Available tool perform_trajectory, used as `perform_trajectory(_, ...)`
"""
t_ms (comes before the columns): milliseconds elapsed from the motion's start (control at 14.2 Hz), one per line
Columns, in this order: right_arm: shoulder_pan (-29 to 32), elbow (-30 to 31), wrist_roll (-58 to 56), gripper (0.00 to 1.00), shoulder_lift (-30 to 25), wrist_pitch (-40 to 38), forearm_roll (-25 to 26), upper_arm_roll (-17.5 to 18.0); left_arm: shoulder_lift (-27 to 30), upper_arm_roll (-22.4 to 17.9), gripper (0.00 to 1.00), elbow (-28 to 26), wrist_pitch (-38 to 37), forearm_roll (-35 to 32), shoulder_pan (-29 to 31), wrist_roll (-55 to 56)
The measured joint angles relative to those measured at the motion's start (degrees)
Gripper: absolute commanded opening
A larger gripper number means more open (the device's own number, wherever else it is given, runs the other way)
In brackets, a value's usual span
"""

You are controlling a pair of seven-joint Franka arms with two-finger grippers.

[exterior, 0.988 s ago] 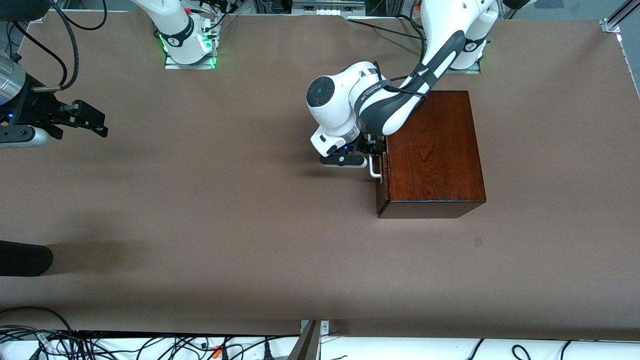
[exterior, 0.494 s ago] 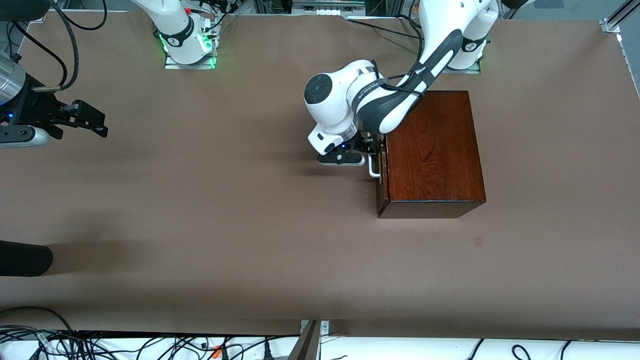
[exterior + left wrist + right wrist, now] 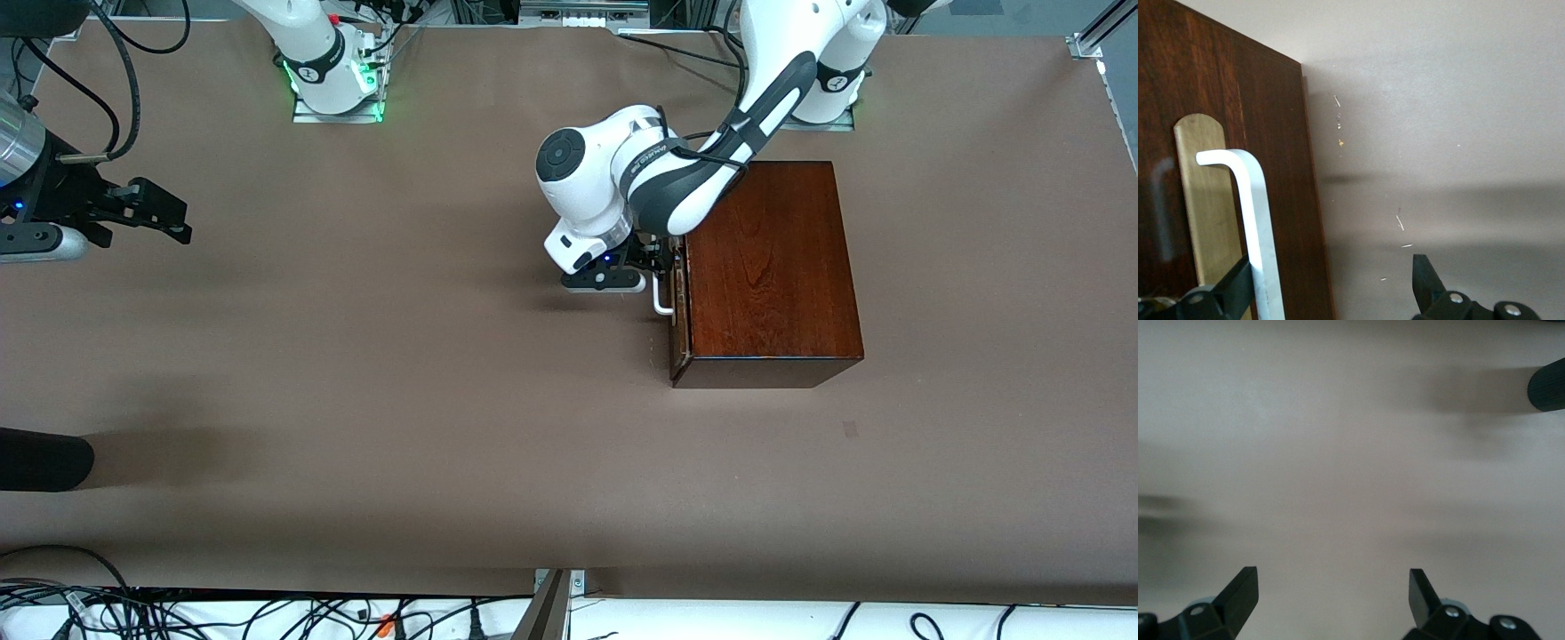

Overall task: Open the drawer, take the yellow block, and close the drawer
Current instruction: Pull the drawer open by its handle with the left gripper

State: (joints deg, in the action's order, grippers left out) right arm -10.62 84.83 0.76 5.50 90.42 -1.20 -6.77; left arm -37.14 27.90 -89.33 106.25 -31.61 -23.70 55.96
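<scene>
The dark reddish-brown wooden box (image 3: 769, 267) stands toward the left arm's end of the table. Its drawer (image 3: 678, 307) faces the right arm's end and is out by a narrow gap. My left gripper (image 3: 656, 260) is open at the white handle (image 3: 661, 298). In the left wrist view the gripper (image 3: 1331, 283) has one finger (image 3: 1237, 283) hooked between the handle (image 3: 1255, 213) and the drawer front (image 3: 1198, 93); the other finger stands well clear of it. My right gripper (image 3: 182, 222) waits, open and empty (image 3: 1331, 593), over the table at the right arm's end. The yellow block is hidden.
A light wooden plate (image 3: 1205, 200) backs the handle on the drawer front. A dark rounded object (image 3: 44, 458) juts in at the table's edge at the right arm's end, and it shows in the right wrist view (image 3: 1546, 385). Cables (image 3: 267, 613) lie along the edge nearest the front camera.
My left hand has moved a little toward the right arm's end, the handle with it, and the drawer front has slid slightly out of the box. The right arm has not moved.
</scene>
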Motion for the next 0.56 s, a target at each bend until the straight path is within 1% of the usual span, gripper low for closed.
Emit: perform_trajectory(565, 0.0, 0.0, 0.0, 1.00, 0.0, 0.0, 0.0, 0.0, -2.2, 0.0, 1.00, 4.5, 0.0, 0.0, -3.9, 2.5)
